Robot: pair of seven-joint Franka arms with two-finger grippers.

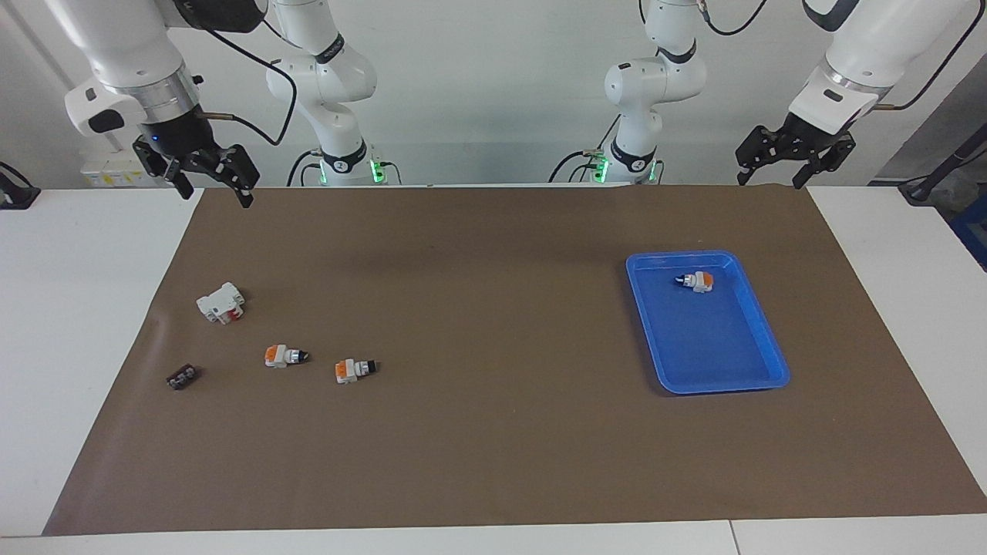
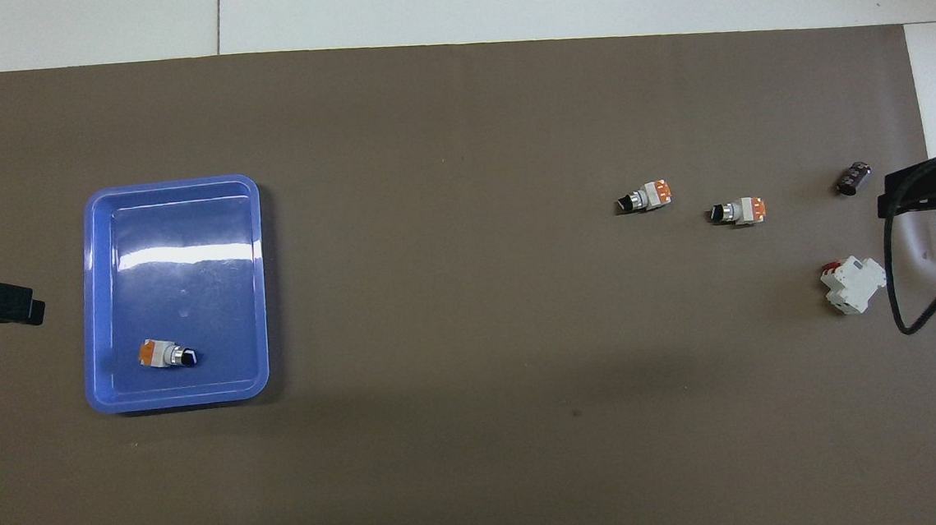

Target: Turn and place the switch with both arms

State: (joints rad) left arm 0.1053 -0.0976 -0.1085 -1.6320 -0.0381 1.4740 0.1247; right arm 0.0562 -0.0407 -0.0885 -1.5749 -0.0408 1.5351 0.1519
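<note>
Right now both arms wait with nothing in their grasp. The left gripper [image 1: 794, 166] hangs with its fingers spread apart over the brown mat, about midway between its front and back, at the left arm's end of the counter [image 1: 77, 308]. The right gripper [image 1: 207, 179] hangs the same way, fingers apart and empty, over about the middle of the mat's edge at the right arm's end.

The switch [image 1: 355, 370] lies on its side on the mat toward the right arm's end, its orange end pointing to that end and its black knob pointing toward the middle of the counter. Just beside it, closer to the right arm's end and a little nearer to the robots, lies a second switch [image 1: 284, 355] of the same orange-and-white kind, with a silvery collar and dark tip. The two do not touch. Nearer to the robots than these sits a white block [image 1: 221, 302] with a red mark, and farther from the robots than the block lies a small dark part [image 1: 183, 377].

A blue tray [image 1: 759, 339] rests on the mat at the left arm's end. A third switch [image 1: 696, 281] lies in it, in the part nearest the robots, clear of the tray's walls.
</note>
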